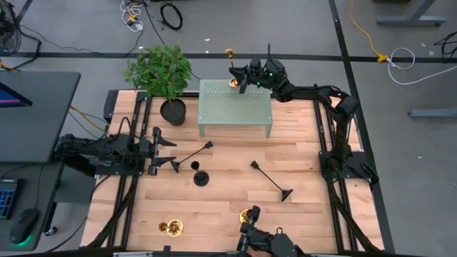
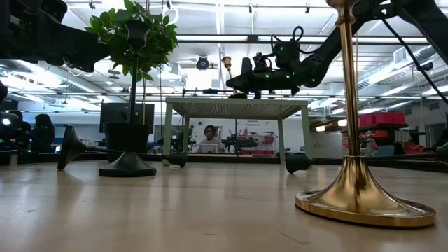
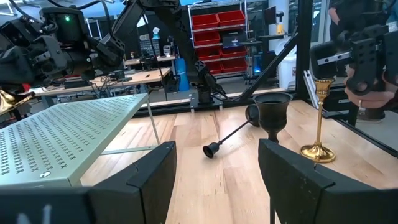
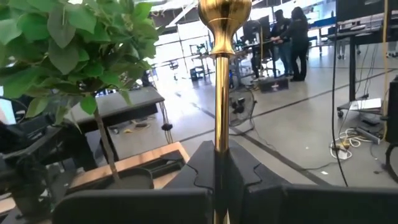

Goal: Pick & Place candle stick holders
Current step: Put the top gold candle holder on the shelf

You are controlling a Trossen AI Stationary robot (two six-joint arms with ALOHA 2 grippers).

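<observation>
My right gripper (image 1: 239,77) is over the far edge of the green perforated stand (image 1: 235,107), shut on a gold candle stick holder (image 1: 230,66). My left gripper (image 1: 168,151) waits open at the table's left side, holding nothing. A black holder (image 1: 191,155) lies on its side just in front of it. Another black one (image 1: 201,178) stands on its base. A third (image 1: 271,182) lies on its side toward the right. Two gold holders (image 1: 171,227) (image 1: 250,214) stand near the front edge. My right gripper pinches the gold holder's thin stem (image 4: 219,155) between its two fingers, low on the stem. The fingers come level from the table's right side and lie across the stem. The holder stands upright, cup end up. Whether its base (image 1: 233,83) touches the stand, I cannot tell.
A potted plant (image 1: 163,75) in a black pot stands at the back left beside the stand. A dark device (image 1: 264,243) sits at the table's near edge. Bare wood lies between the stand and the holders in front.
</observation>
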